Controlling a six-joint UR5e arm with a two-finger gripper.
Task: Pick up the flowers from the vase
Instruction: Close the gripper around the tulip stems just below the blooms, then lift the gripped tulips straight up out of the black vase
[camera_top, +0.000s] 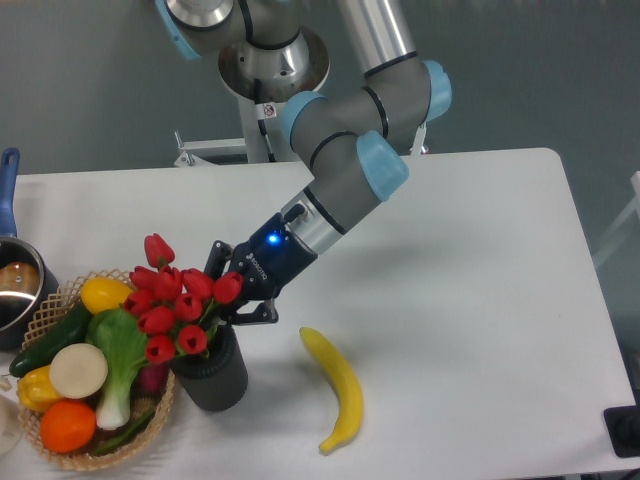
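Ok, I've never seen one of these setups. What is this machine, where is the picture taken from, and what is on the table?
It is a single jointed robot arm, filmed by one fixed camera looking down at a white table. At its tip sits a two-finger pincer, pushed in among the red tulips, the flowers, where their stems leave the short black vase. Whether the fingers have closed on them is hidden by the blooms. The bunch is in the vase. Beside it are a woven basket of vegetables, a yellow banana, and a pot at the left edge.
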